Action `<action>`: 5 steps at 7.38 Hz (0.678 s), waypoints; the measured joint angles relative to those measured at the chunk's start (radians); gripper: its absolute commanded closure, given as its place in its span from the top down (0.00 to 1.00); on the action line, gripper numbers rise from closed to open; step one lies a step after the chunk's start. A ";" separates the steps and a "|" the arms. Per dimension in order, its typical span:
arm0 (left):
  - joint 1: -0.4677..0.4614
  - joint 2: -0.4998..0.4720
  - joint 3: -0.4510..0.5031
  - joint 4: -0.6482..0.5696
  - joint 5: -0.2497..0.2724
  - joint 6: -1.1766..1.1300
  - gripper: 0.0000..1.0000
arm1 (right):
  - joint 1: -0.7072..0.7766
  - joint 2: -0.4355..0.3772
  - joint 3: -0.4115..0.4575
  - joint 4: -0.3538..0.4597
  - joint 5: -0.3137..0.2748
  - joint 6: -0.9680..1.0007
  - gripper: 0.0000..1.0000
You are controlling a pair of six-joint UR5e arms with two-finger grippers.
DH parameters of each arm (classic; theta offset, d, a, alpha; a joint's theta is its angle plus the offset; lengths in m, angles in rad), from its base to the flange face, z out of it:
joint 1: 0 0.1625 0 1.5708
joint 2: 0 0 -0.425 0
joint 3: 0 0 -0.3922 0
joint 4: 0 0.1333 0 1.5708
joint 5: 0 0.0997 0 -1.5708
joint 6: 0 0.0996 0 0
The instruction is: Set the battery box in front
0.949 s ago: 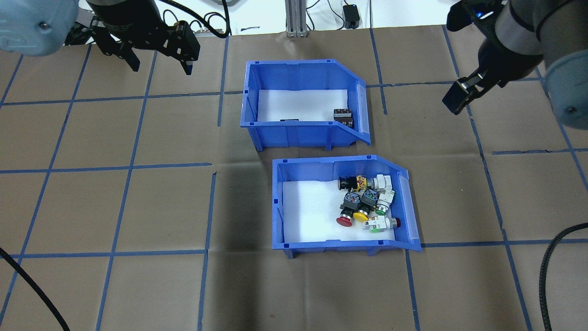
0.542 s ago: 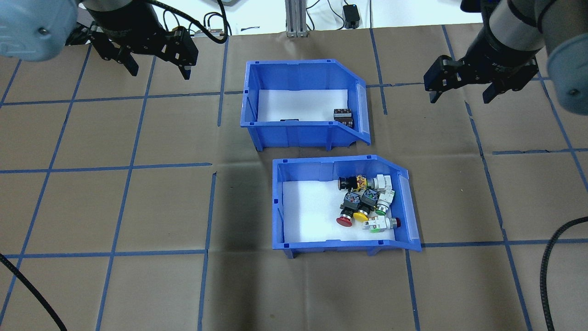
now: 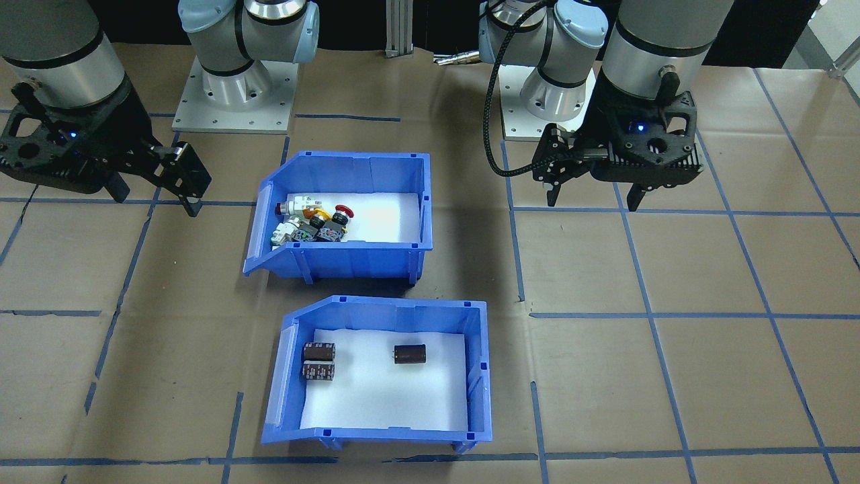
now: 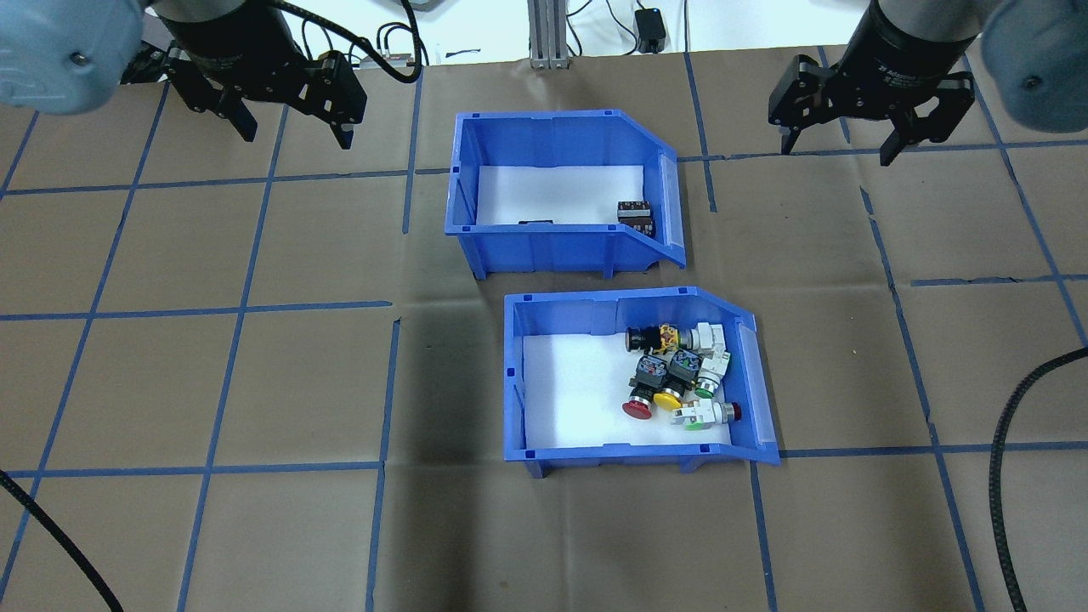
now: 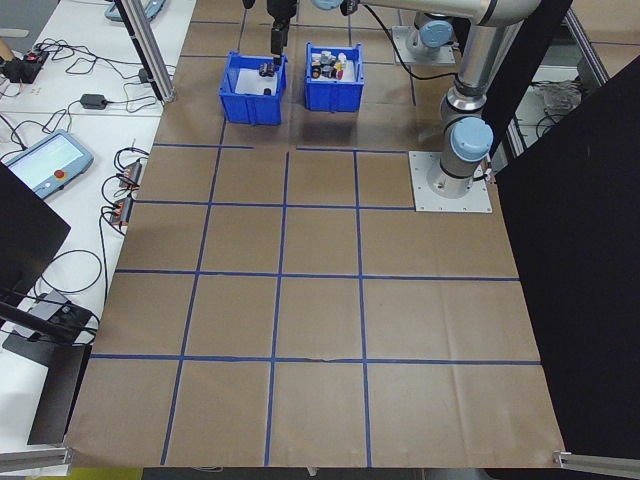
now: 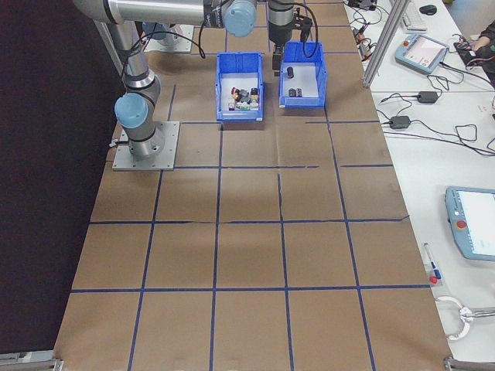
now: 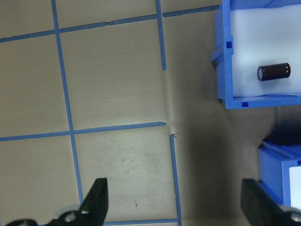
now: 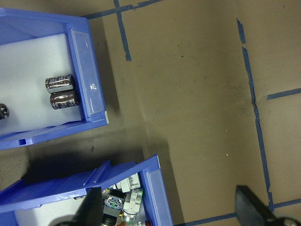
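Nearest the robot on the brown paper-covered surface (image 4: pixel 255 382) stood the blue plastic bin of coloured push-button switches (image 4: pixel 512 374). Just beyond it, apart by a narrow gap and offset a little toward the robot's left, sat the battery box (image 4: pixel 544 251). This was a matching blue plastic bin with a sloped-cut end and a white foam liner. Inside lay three small dark brown cylinders. Two (image 3: pixel 318 361) lay side by side against the sloped end, and the third (image 3: pixel 410 354) lay alone near the middle.

Farther out, the left jaws and the right jaws hung above the surface, one well off each end of the battery box. Both were spread wide and held nothing.

The step in hand looked like the approach to a grasp, with nothing yet gripped. The plain wall at the square end, on the left arm's side, seemed the surer hold, since the sloped lip on the right arm's side offered less to pinch. The jaws would do best to straddle that wall from above and close fully before lifting. The box should probably be carried level, because the loose cylinders could roll. It would also need to rise clear of the switch bin's rim before passing it.
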 measured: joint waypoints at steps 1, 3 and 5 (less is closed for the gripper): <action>0.000 0.000 -0.001 0.000 -0.001 0.000 1.00 | 0.009 0.006 -0.004 -0.001 -0.004 0.002 1.00; 0.000 0.005 -0.003 -0.004 -0.001 0.000 1.00 | 0.013 0.010 -0.003 -0.004 -0.008 0.001 1.00; -0.001 0.012 -0.010 -0.017 0.001 0.000 1.00 | 0.014 0.011 0.000 -0.004 -0.010 0.000 1.00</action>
